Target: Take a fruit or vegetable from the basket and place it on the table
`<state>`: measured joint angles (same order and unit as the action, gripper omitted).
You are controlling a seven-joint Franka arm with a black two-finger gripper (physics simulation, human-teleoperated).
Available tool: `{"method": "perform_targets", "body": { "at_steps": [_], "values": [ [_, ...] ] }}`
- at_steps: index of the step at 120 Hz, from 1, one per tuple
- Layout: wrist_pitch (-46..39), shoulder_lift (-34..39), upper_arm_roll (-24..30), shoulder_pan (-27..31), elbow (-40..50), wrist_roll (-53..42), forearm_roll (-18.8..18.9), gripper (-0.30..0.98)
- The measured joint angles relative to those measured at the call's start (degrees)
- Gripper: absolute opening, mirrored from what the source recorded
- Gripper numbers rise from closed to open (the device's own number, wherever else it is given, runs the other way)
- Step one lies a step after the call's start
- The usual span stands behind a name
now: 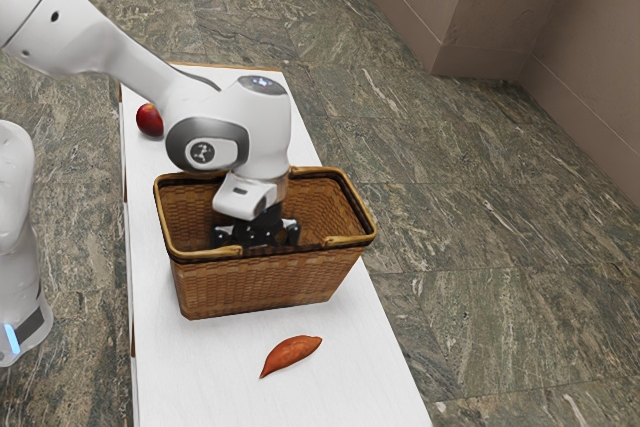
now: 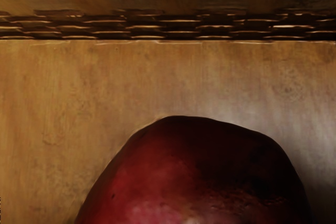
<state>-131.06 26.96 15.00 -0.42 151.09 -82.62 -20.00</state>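
Exterior view: black gripper [image 1: 257, 236] is reaching into brown wicker basket [image 1: 262, 283], six-o'clock side, jaws unreadable; off-centre pinching is risking round red fruit [image 2: 178, 174] slipping.

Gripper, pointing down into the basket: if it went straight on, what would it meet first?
Most likely the dark red fruit or vegetable under the gripper, ahead of the basket's floor; how deep the gap is, I can't tell.

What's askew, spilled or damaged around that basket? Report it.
Nothing stands out. The basket stands upright on the table; the orange root and red fruit outside it look whole. The dark red fruit inside shows no clear damage.
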Motion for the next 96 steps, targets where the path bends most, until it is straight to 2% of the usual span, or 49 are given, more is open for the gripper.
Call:
{"method": "perform_targets", "body": {
  "at_steps": [7,21,30,50,96],
  "values": [
    [0.1,0.1,0.0,0.0,0.0,-0.6,0.1,0.23],
    [0.9,1.1,-0.1,0.2,-0.1,-1.2,0.7,0.36],
    [2.1,1.5,-0.3,0.8,-0.3,-0.4,1.6,0.36],
    [4.8,3.5,-0.4,0.9,-2.2,1.2,2.3,0.26],
    [11.2,11.8,-0.1,0.8,-8.5,3.5,2.8,0.25]
  ]
}}
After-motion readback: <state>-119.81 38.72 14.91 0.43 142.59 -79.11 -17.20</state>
